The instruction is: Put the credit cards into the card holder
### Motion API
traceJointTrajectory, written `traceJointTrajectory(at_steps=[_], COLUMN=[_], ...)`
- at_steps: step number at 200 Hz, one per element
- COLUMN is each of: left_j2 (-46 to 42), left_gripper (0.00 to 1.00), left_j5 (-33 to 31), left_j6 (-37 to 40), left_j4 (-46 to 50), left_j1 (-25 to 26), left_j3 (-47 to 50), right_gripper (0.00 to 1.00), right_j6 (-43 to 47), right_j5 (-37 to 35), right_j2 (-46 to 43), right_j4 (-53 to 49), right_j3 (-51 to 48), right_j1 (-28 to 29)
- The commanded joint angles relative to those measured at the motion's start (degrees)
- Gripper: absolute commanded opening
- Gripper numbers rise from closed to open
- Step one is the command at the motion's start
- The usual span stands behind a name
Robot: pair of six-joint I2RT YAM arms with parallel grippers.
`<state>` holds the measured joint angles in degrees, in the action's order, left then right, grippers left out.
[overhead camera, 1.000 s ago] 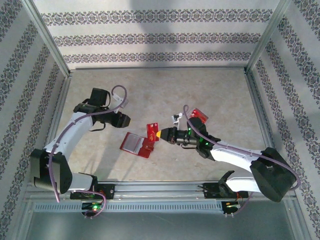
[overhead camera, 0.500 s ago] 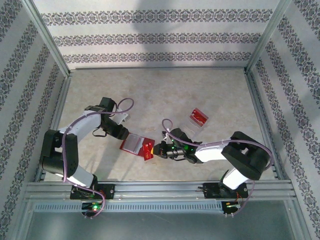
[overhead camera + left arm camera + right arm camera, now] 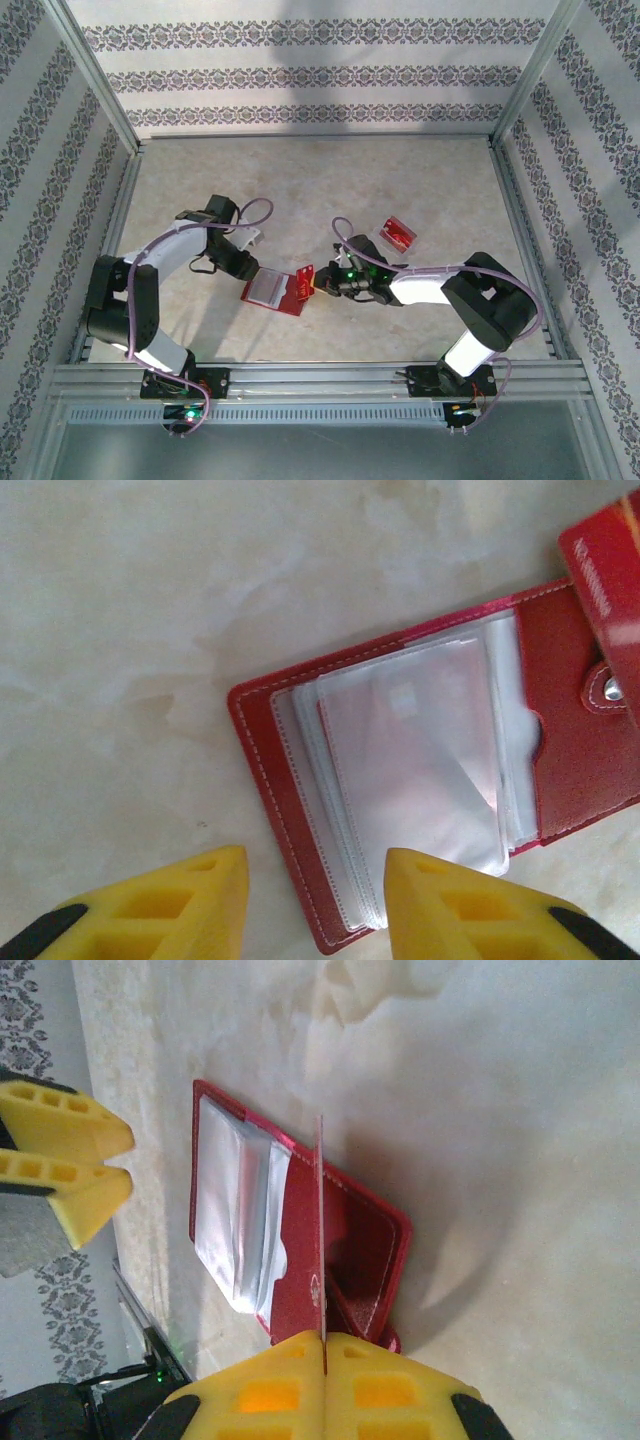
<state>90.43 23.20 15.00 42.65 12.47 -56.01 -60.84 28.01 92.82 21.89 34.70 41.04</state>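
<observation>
The card holder [image 3: 270,292] lies open on the table, red with clear sleeves [image 3: 420,760] facing up. My left gripper [image 3: 252,273] is low at its left edge, open, and that edge lies between the yellow fingers [image 3: 215,900]. My right gripper [image 3: 318,285] is shut on a red credit card [image 3: 303,277]. In the right wrist view the credit card [image 3: 321,1210] stands edge-on over the card holder's [image 3: 360,1230] right flap, near the clasp. In the left wrist view, part of the credit card [image 3: 610,570] crosses the top right corner.
A clear plastic tray [image 3: 398,232] with another red card in it sits on the table behind my right arm. Patterned walls and metal frame rails enclose the table. The right wrist view has my left gripper's fingers [image 3: 75,1170] at its left edge.
My left arm came down to the card holder's left edge, and its jaws have narrowed a little. My right gripper brought the card down over the card holder's flap.
</observation>
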Motion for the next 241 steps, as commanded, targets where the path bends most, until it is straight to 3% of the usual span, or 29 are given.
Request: traceJointTrajectory(at_steps=[1, 41, 87, 141, 241], left_j2=[2.3, 3.9, 8.0, 8.5, 8.6], left_gripper=[0.38, 0.33, 0.29, 0.24, 0.25], left_j5=[-1.4, -2.5, -4.6, -5.0, -5.6], left_j6=[-0.1, -1.0, -0.9, -0.7, -1.4], left_j4=[2.2, 1.5, 3.0, 2.1, 2.0], left_j1=[1.7, 2.5, 4.1, 4.7, 5.0], left_j3=[-1.0, -0.2, -2.7, -1.1, -1.2], right_gripper=[0.0, 0.0, 0.0, 0.0, 0.0], right_j6=[3.5, 1.5, -6.8, -7.8, -8.8], right_j5=[2.4, 1.9, 2.2, 1.3, 1.1], right_j2=[-0.9, -1.9, 3.4, 4.5, 6.4], right_j4=[-3.5, 1.8, 18.3, 20.0, 22.0], right_j3=[2.1, 3.0, -1.3, -2.7, -3.2], right_j1=[0.1, 4.4, 6.9, 7.9, 7.7])
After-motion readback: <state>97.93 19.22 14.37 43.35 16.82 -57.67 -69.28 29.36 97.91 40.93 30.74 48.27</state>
